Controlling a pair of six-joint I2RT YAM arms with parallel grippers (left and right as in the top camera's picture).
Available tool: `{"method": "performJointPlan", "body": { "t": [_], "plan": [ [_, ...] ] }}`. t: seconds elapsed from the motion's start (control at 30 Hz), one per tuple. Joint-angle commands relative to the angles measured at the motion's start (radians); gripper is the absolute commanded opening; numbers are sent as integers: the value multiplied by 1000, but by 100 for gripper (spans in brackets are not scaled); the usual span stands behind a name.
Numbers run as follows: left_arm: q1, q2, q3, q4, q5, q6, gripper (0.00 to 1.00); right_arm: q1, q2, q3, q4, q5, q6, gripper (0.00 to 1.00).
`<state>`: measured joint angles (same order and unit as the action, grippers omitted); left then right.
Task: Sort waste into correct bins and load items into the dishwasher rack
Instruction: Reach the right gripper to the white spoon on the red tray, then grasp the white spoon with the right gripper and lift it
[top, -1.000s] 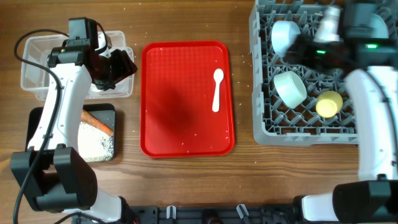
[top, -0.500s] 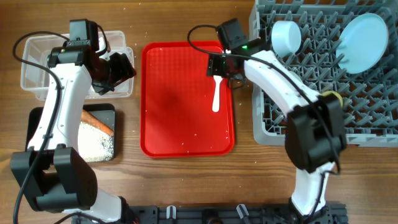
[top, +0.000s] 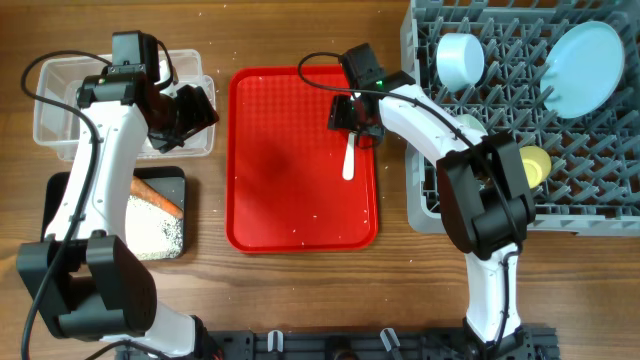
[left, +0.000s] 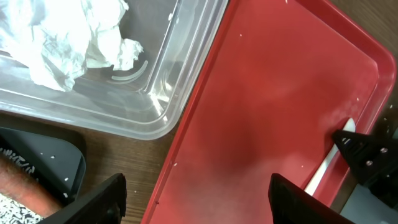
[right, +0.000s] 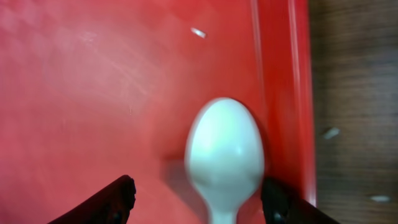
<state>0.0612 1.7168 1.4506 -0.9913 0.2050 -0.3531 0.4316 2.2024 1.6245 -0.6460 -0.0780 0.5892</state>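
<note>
One item is not yet in the dishwasher rack (top: 500, 215), which stands just off the right rim of the red serving tray (top: 290, 200): the white plastic spoon (top: 348, 160). It lies flat on that tray, close inside its right rim, with the bowl toward the tray's far edge and the handle pointing at the near edge.

The right gripper (top: 352, 118) hangs over the spoon's bowl end. In the right wrist view its jaws stand apart, one on either side of the bowl (right: 225, 149), and neither is touching it, so nothing is gripped yet.

The left gripper (top: 190, 110) hovers off the tray's left rim, at the corner of the clear plastic tub (top: 60, 100). Its jaws are spread wide and empty, and the crumpled white napkin (left: 68, 37) is visible inside the tub.

The spoon is probably very light, stiff and smooth. Because it sits so low on the tray, it seems likely to skid or flip if the fingers catch only one edge. The rounded bowl gives sloping sides that could squirt out of a pinch. The neck, where the bowl narrows into the handle, looks like the surer place to hold. Taking it across its width there with the fingertips low to the tray would probably work best. The raised right rim leaves the outer finger little room.
</note>
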Motion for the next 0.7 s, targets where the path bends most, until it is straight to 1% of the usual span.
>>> {"method": "performJointPlan", "body": {
  "t": [0.0, 0.07, 0.2, 0.3, 0.43, 0.5, 0.53, 0.6, 0.63, 0.67],
  "plan": [
    [2, 19, 6, -1, -16, 9, 72, -3, 66, 5, 18, -2, 50, 65],
    [2, 28, 6, -1, -16, 9, 72, -3, 82, 5, 29, -1, 66, 62],
    [2, 32, 6, -1, -16, 9, 72, -3, 108, 5, 36, 0, 68, 53],
    [2, 32, 6, -1, -16, 9, 72, -3, 118, 5, 36, 0, 65, 39],
    [2, 32, 6, -1, -16, 8, 72, -3, 126, 4, 36, -2, 47, 26],
    [2, 32, 6, -1, -16, 9, 72, -3, 128, 4, 35, -20, -6, 26],
    [2, 32, 6, -1, -16, 9, 72, -3, 128, 4, 35, -41, -42, 27],
    [2, 32, 6, -1, -16, 9, 72, -3, 127, 4, 16, -109, -144, 41],
    [2, 32, 6, -2, -16, 9, 72, -3, 127, 4, -5, -115, -154, 43],
    [2, 32, 6, -2, -16, 9, 72, -3, 127, 4, -37, -114, -176, 44]
  ]
}}
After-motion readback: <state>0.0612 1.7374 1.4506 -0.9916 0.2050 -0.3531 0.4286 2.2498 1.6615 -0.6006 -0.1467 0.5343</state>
